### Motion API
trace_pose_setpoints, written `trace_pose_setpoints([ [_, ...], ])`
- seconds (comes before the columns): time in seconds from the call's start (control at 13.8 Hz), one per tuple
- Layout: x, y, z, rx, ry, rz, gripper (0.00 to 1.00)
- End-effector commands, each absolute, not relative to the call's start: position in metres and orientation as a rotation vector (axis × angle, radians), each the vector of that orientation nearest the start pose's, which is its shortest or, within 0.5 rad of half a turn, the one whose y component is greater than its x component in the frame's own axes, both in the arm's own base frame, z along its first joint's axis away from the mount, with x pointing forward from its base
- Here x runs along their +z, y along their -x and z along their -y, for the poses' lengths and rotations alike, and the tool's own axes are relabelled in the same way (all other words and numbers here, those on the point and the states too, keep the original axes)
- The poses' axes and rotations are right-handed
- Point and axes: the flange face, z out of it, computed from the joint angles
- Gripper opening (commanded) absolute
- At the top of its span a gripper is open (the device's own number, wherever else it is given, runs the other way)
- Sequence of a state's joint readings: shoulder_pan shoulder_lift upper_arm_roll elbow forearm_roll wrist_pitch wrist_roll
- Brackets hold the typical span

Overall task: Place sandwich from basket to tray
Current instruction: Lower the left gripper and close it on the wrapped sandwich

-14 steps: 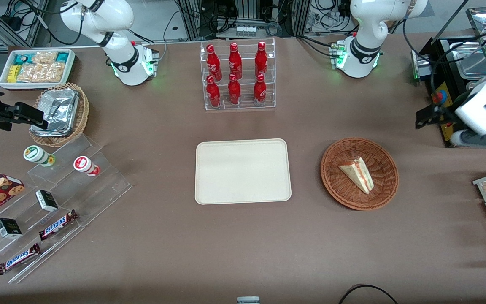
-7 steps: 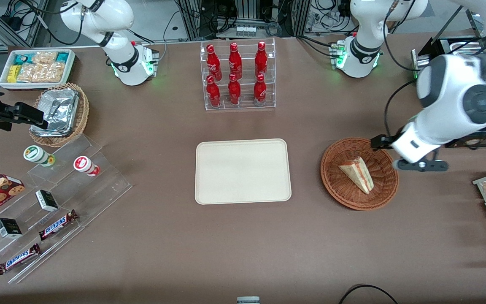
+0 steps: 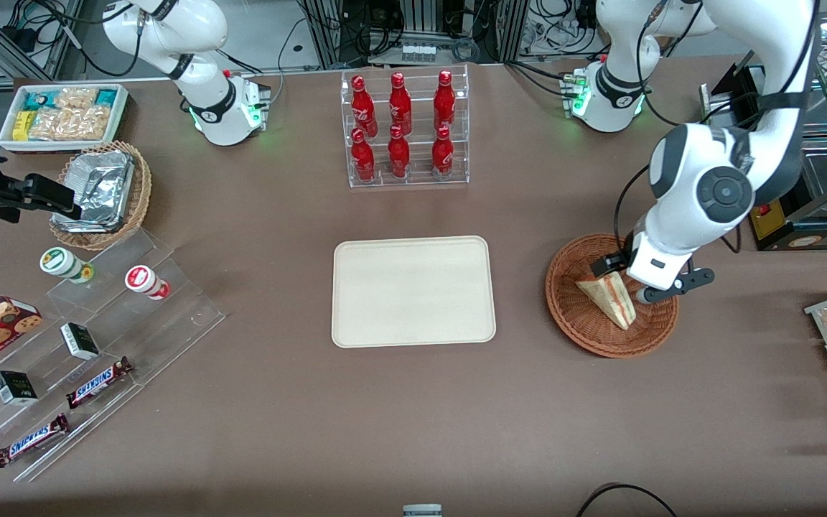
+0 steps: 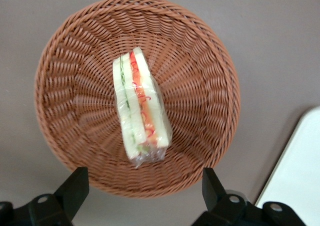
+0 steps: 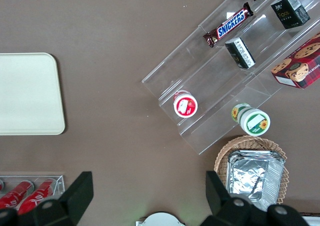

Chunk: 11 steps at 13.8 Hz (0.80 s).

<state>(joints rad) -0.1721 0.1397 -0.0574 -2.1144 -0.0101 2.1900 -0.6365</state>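
**A:** Where is the sandwich (image 3: 611, 299)?

**B:** In the basket (image 3: 577, 324), lying near the middle of the woven bowl. In the left wrist view the sandwich (image 4: 140, 111) sits in clear wrap on its side, with the red and green filling layers facing up.

**A:** And the basket itself?

**B:** It stands on the brown table (image 3: 413, 416) toward the working arm's end, beside the tray (image 3: 413, 291) but apart from it, with a strip of bare table between them. The tray holds nothing (it lies near the middle of the table).

**A:** What about the gripper?

**B:** The gripper (image 3: 625, 278) hangs above the basket, over the part of the rim farther from the front camera, close to the sandwich's wide end. In the wrist view its fingers (image 4: 75, 186) are spread wide, one to each side of the basket (image 4: 65, 151), and they pinch nothing. The sandwich is not between them; it lies lower, in the bowl.

**A:** Anything else nearby?

**B:** A clear rack of red bottles (image 3: 403, 129) stands near the table edge farthest from the front camera.
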Motion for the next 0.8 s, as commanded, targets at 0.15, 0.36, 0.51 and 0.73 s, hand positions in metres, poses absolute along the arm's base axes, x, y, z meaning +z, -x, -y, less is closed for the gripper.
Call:
trace_pose_setpoints([
  [0.15,0.317,-0.530,0.125,0.057,2.941,1.079,1.00],
  [0.36,0.295,-0.533,0.126,0.070,2.891,1.192,1.00],
  [0.51,0.282,-0.534,0.125,0.083,2.884,1.193,1.00],
  [0.73,0.262,-0.538,0.126,0.042,2.886,1.121,1.00],
])
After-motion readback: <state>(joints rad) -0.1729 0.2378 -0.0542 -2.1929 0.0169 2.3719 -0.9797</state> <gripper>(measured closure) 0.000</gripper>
